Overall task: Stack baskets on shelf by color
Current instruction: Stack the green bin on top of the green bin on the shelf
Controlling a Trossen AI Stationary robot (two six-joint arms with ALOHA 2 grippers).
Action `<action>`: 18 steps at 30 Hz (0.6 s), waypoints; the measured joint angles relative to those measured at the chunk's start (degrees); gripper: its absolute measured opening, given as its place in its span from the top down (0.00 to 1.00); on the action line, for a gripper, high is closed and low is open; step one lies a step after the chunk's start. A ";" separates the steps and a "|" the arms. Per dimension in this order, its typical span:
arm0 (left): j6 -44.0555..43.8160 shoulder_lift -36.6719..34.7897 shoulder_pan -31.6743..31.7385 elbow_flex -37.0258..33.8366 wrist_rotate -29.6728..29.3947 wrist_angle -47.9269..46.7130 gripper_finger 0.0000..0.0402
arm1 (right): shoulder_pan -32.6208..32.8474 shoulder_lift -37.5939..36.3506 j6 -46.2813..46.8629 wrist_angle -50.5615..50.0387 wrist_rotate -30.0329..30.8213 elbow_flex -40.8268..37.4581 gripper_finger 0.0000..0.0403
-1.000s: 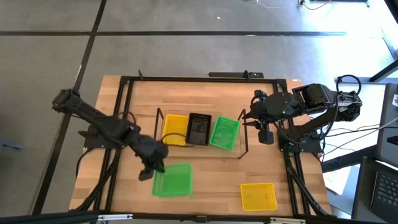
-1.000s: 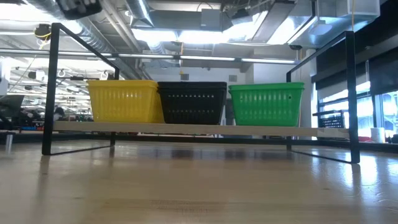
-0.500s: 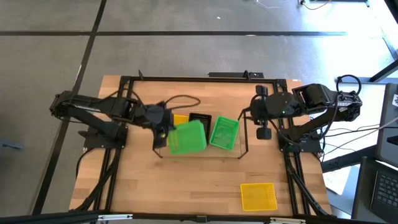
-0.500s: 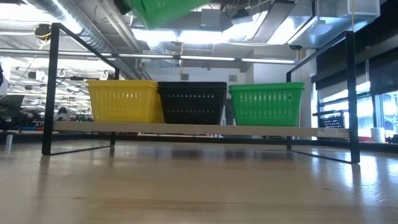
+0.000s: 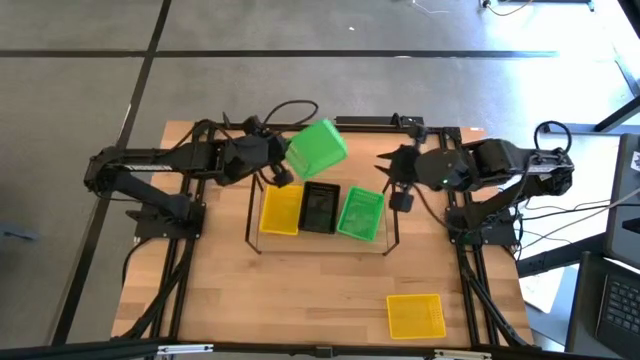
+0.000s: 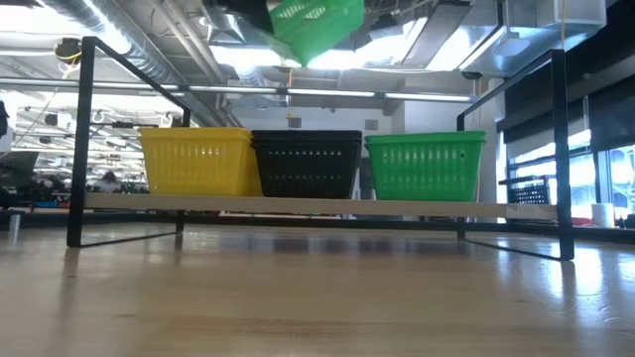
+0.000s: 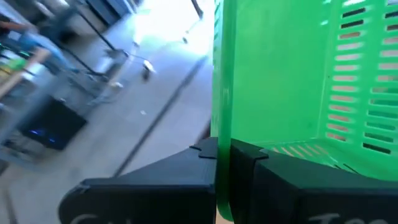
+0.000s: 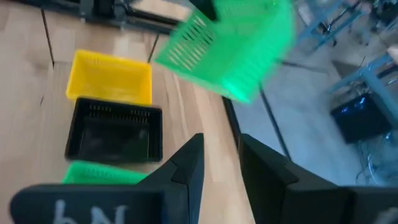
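On shelf: yellow basket (image 5: 281, 209), black basket (image 5: 320, 207) and green basket (image 5: 360, 214) sit in one row on the shelf (image 5: 386, 243), one deep each.
Carried: I have the left gripper (image 5: 278, 165) clamped on a second green basket (image 5: 318, 148), tilted, high over the shelf's far edge.
Left to do: I judge it belongs on the green one at the shelf's right end; a yellow one (image 5: 415, 315) waits near the table's (image 5: 320, 300) near right corner.
Room: right gripper (image 5: 388, 172), fingers apart, hovers near the shelf's right frame; clearance there looks ample.
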 joint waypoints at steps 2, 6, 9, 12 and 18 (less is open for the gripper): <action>2.27 0.89 0.24 0.00 -1.69 3.31 1.00 | 0.00 1.55 -3.26 3.29 1.05 0.00 0.75; 4.83 3.01 0.43 -0.02 -3.60 7.17 1.00 | 0.00 5.04 -8.06 9.78 7.10 -0.02 0.75; 4.99 4.11 0.41 -0.03 -3.83 9.63 1.00 | -0.33 7.16 -9.61 13.56 10.69 -0.02 0.75; 5.00 5.07 0.43 -0.04 -3.94 10.41 1.00 | -0.76 9.10 -9.38 15.54 13.72 -0.02 0.75; 5.88 5.90 0.37 -0.05 -3.95 11.39 1.00 | -1.63 12.06 -9.25 18.09 22.04 -0.02 0.75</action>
